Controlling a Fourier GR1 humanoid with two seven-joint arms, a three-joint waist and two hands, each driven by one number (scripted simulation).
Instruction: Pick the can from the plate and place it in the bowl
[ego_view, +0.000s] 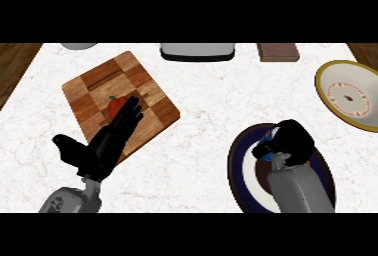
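Fingers (275, 146) of the right hand (289, 142) are curled around the can (270, 150), which shows only as blue slivers at lower right of the frame, over the dark-rimmed plate (240, 165). Whether it has left the plate cannot be told. Judged rigid, light and smooth-sided, it is best held across its side wall at mid-height. Destination bowl (353, 95) sits at the right edge, well apart. Left hand (103, 142), lower left, rests with fingers straight over the cutting board (122, 100) near a red pepper (116, 104).
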